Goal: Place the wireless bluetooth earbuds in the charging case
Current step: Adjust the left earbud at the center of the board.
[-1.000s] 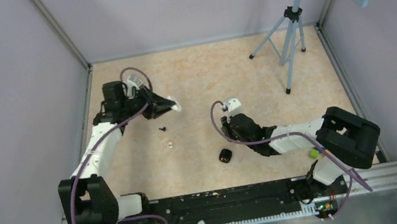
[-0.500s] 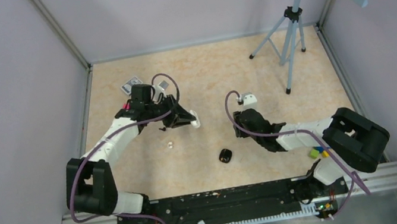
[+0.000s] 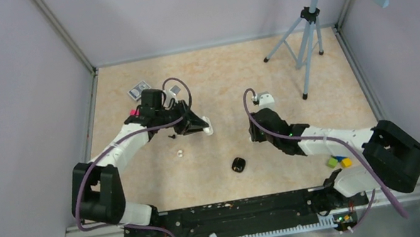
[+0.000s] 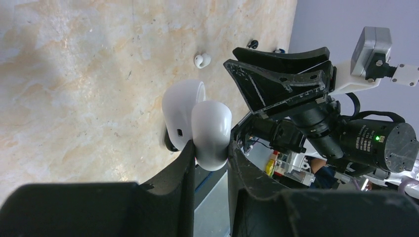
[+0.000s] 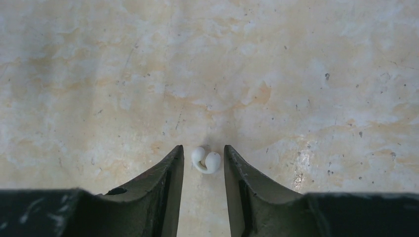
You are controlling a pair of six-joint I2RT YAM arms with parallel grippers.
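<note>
My left gripper [image 4: 210,148] is shut on one half of the white charging case [image 4: 211,128], which stands open as two rounded lobes above the table. From above, the case [image 3: 207,126] shows at the tip of the left gripper [image 3: 202,126], left of centre. One white earbud [image 5: 206,160], a small curled piece with two bulbs, lies on the table between the tips of my open right gripper [image 5: 203,148], touching neither finger. That earbud [image 4: 201,60] also shows in the left wrist view. Another earbud [image 3: 180,153] lies on the table below the left gripper. From above, the right gripper [image 3: 255,137] hides its earbud.
A black rounded object [image 3: 238,165] sits near the table's middle front, and a tiny black bit [image 3: 171,137] lies beside the left arm. A tripod [image 3: 305,33] stands at the back right. Printed tags [image 3: 139,90] lie back left. Coloured blocks [image 3: 338,162] sit by the right arm.
The left arm has swung right, carrying the case. The right gripper has shifted up and to the right, and its jaws have spread wider around the earbud.
</note>
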